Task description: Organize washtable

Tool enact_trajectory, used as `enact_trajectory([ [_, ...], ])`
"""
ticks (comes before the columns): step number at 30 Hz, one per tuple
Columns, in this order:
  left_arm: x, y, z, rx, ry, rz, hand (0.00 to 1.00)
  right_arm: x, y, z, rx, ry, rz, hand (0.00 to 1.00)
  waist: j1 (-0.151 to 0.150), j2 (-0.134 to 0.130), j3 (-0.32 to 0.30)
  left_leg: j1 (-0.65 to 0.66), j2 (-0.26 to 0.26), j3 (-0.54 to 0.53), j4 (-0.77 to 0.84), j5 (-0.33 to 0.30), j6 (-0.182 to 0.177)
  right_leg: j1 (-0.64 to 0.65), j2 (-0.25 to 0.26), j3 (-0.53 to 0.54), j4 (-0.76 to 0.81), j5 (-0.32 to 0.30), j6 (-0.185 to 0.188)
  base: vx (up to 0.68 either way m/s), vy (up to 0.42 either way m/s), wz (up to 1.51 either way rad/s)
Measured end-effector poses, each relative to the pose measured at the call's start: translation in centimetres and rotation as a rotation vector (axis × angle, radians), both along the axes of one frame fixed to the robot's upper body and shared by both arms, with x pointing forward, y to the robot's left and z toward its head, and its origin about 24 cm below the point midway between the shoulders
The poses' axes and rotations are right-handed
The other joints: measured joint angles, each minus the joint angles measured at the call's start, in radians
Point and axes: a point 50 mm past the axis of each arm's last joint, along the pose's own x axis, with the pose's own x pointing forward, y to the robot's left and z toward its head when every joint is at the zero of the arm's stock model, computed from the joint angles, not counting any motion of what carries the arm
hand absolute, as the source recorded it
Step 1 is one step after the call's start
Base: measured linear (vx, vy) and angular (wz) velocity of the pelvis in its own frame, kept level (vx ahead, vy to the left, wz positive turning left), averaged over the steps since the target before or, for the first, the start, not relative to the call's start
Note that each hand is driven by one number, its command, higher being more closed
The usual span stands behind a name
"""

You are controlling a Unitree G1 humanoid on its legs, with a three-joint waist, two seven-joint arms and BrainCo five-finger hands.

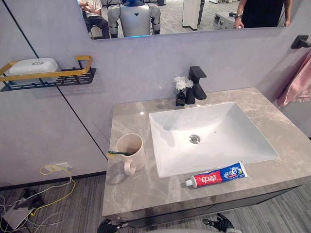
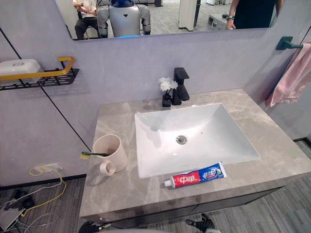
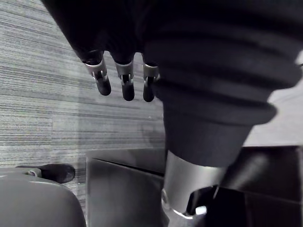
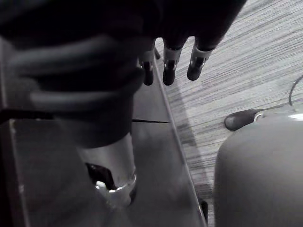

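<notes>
A beige cup point(image 1: 131, 150) stands on the grey stone countertop point(image 1: 131, 194), left of the white sink point(image 1: 233, 145). A green toothbrush point(image 1: 119, 153) rests in the cup's mouth and sticks out to the left. A red and blue toothpaste tube point(image 1: 216, 175) lies flat on the front edge, just before the sink. My left hand point(image 1: 108, 226) and right hand point(image 1: 221, 223) hang low below the counter's front edge, well apart from everything. In the wrist views the left hand's fingers point(image 3: 124, 80) and the right hand's fingers point(image 4: 170, 66) hang relaxed and hold nothing.
A black faucet point(image 1: 197, 85) and a small vase of white flowers point(image 1: 181, 90) stand behind the sink. A wall shelf point(image 1: 48, 80) at the far left carries a white soap box point(image 1: 34, 67). A pink towel point(image 1: 299, 82) hangs at the right. Cables lie on the floor at the left.
</notes>
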Motion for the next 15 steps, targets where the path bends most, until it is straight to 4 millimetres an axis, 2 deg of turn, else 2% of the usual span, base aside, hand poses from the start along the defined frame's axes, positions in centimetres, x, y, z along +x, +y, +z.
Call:
enact_trajectory([
  [3,0.37,0.03,0.04,0.001,-0.007,0.000,0.00,-0.14,-0.11,-0.05,0.004,0.003,-0.042,0.00,0.001,-0.001,0.028,-0.009,0.002,-0.004,0.001,0.002,-0.002,-0.008,0.002,-0.012,-0.001,0.005,0.002,-0.03,-0.057,0.02],
  [12,0.30,0.54,0.12,0.019,-0.004,0.003,0.00,0.22,0.10,-0.04,0.008,-0.008,-0.051,0.00,0.007,-0.005,0.032,-0.005,-0.012,-0.073,0.002,0.015,0.003,0.024,-0.009,-0.134,-0.001,0.012,0.009,-0.01,-0.047,0.22],
  [14,0.25,0.84,0.17,0.025,-0.005,0.020,0.00,0.66,-0.07,0.08,0.004,-0.026,-0.059,0.00,0.031,-0.007,0.033,-0.006,-0.015,-0.091,0.002,0.019,0.003,0.028,-0.011,-0.159,0.003,0.012,0.009,-0.04,-0.037,0.25],
  [15,0.17,0.93,0.17,0.028,-0.004,0.024,0.00,0.79,-0.21,0.13,0.001,-0.031,-0.066,0.00,0.032,-0.008,0.034,-0.006,-0.017,-0.102,0.002,0.022,0.003,0.032,-0.013,-0.169,0.004,0.012,0.009,-0.05,-0.034,0.26],
])
